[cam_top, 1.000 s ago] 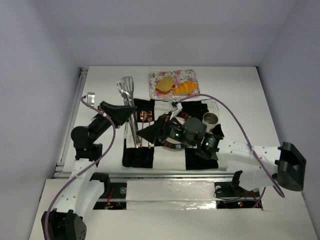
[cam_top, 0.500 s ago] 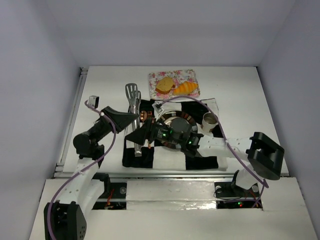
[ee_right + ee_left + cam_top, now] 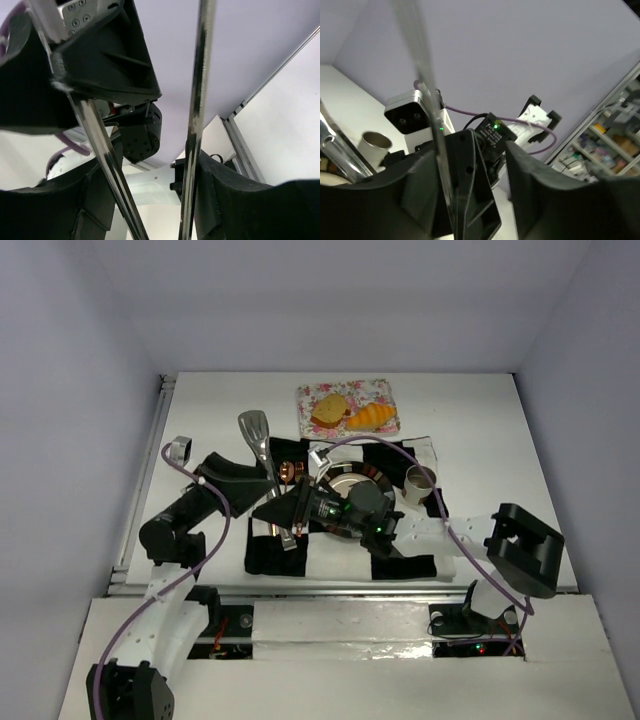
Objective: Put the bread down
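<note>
The bread lies at the back on a floral tray (image 3: 384, 390): a pale slice (image 3: 329, 410) with a brown crust and an orange croissant (image 3: 372, 417). Neither gripper is near it. Metal tongs (image 3: 258, 430) slant over the left part of the checked cloth, head toward the back. My right gripper (image 3: 298, 510) is part open around the tongs' handle; in the right wrist view the two metal arms (image 3: 197, 100) rest against the inner faces of its fingers (image 3: 225, 200). My left gripper (image 3: 264, 500) stands open right beside it, one tong arm (image 3: 427, 100) still lying along its left finger (image 3: 417, 175).
A black-and-white checked cloth (image 3: 268, 555) carries a round plate (image 3: 352, 483), a metal cup (image 3: 421, 480) and copper cutlery (image 3: 290, 472). Both arms crowd over the cloth's left half. Purple cables loop over the plate and along the left arm.
The tongs tilted. My left gripper opened its hold on them while my right gripper moved left and partly closed around the handle.
</note>
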Controlling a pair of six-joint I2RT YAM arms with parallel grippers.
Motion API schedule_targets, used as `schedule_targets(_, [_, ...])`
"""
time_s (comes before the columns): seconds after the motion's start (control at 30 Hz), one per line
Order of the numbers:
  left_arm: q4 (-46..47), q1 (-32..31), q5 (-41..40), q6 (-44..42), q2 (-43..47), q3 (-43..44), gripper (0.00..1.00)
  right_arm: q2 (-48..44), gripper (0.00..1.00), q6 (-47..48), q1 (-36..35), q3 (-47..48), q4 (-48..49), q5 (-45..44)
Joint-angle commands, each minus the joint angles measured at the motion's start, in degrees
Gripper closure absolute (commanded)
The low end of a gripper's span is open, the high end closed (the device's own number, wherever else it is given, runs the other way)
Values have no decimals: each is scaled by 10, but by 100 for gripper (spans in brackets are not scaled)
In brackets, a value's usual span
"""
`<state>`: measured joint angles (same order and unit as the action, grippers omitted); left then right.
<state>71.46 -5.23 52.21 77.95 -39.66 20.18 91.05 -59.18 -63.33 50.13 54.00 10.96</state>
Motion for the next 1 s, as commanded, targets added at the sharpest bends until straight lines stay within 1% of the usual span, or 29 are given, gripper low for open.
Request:
schedule_targets(0.0, [84,-2,23,-43,27,34,49,-39,43,6,16,5,-16,-45])
schedule_targets(0.03, [68,-2,24,-47,31,35,46,-49,44,6,16,8,-37,-50])
schedule_targets(0.07, [57,-2,28,-58,35,38,38,-53,44,7,16,7,-43,-57])
schedule_targets(0.1, [45,-2,30,-66,38,40,34,-57,44,9,22,6,-47,-59])
schedule_targets(0.13, [11,-2,32,-75,41,46,30,-61,45,6,29,5,-57,-60])
schedule_targets(0.17, [-11,-2,33,-100,51,49,18,-70,45,5,29,4,-64,-60])
schedule_targets(0.2, [-34,-2,33,-115,56,52,12,-75,46,3,37,3,-68,-58])
schedule_targets(0.23, [-84,-2,32,-131,62,60,7,-79,46,2,44,1,-71,-55])
schedule_targets(0.27, [-111,-2,30,-147,69,65,1,-89,46,2,44,-3,-72,-53])
schedule_targets(0.3, [-133,-2,29,-175,70,69,1,-94,46,1,51,-5,-72,-52])
schedule_targets(0.4, [-199,-2,25,-204,73,78,1,-115,46,5,65,-1,-104,-52])
schedule_targets(0.43, [-260,-2,20,-241,76,92,1,-122,46,12,65,1,-136,-53])
schedule_targets(0.5, [-344,-2,-3,-295,83,114,1,-139,47,22,89,10,-189,-59])
schedule_targets(0.53, [-442,-2,-17,-359,86,141,1,-143,47,36,98,28,-265,-63])
schedule_targets(0.57, [-487,-2,-51,-391,88,155,1,-144,47,44,109,38,-302,-60])
schedule_targets(0.6, [-531,-2,-67,-416,90,165,1,-145,47,51,136,48,-339,-55])
schedule_targets(0.63, [-599,-7,-84,-440,92,181,1,-146,48,63,151,58,-391,-49])
schedule_targets(0.67, [-623,-7,-97,-472,95,186,1,-145,49,71,166,63,-413,-31])
schedule_targets(0.7, [-644,-7,-116,-483,98,187,1,-143,49,80,181,69,-441,-23])
schedule_targets(0.73, [-674,-7,-124,-492,101,186,1,-137,49,103,207,77,-495,-17])
schedule_targets(0.77, [-685,-7,-134,-510,107,184,1,-133,49,114,218,94,-520,-12])
schedule_targets(0.8, [-698,-13,-140,-518,111,181,1,-127,49,128,230,103,-542,-13])
schedule_targets(0.83, [-714,-13,-148,-526,114,178,1,-122,49,153,250,112,-593,-12])
schedule_targets(0.97, [-758,-23,-180,-562,135,164,1,-76,49,208,291,171,-687,-26])
